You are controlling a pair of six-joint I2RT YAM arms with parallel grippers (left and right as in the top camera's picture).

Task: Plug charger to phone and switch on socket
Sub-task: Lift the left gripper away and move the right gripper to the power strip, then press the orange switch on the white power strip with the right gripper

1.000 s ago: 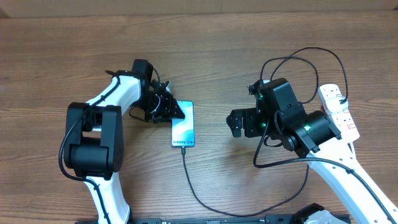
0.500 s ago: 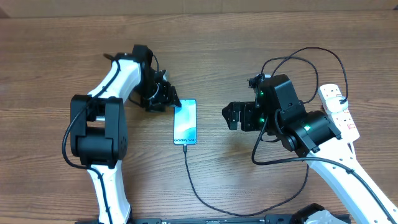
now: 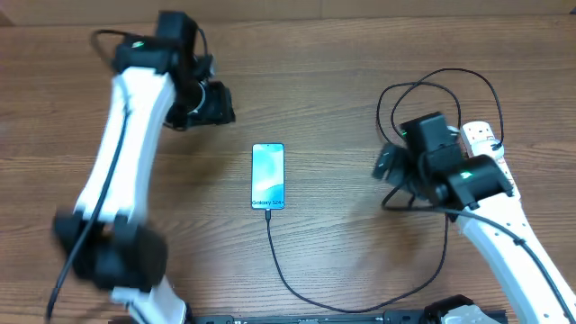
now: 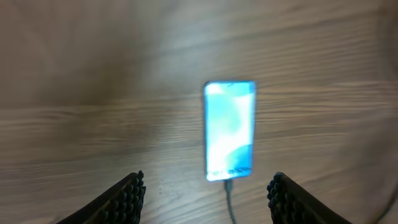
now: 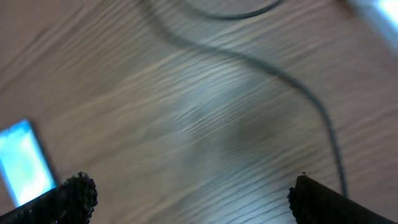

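A: So, where does the task stand?

B: Overhead view of a wooden bench. The phone lies flat near the middle, screen lit pale blue, well apart from both arms. The thin black charger cable meets its near short edge. The connector looks seated, though the joint is too small to be sure. I judge the plugging-in step done.

A: And the tools?

B: The left tool hangs above the bench, off to the far left of the phone, fingers partly open and gripping nothing. The right tool is released too, empty, over bare wood between the phone and the power strip.

A: What comes next, then?

B: Switching on the socket. The white power strip lies at the right edge, partly hidden under the right arm, with loops of the cable just beside it. Its switches cannot be made out here. The right arm is the nearer one, so the move probably falls to it: turn toward the strip, find the right switch, and press it with one fingertip. The risk is snagging the loose cable and tugging the connector out of the phone.
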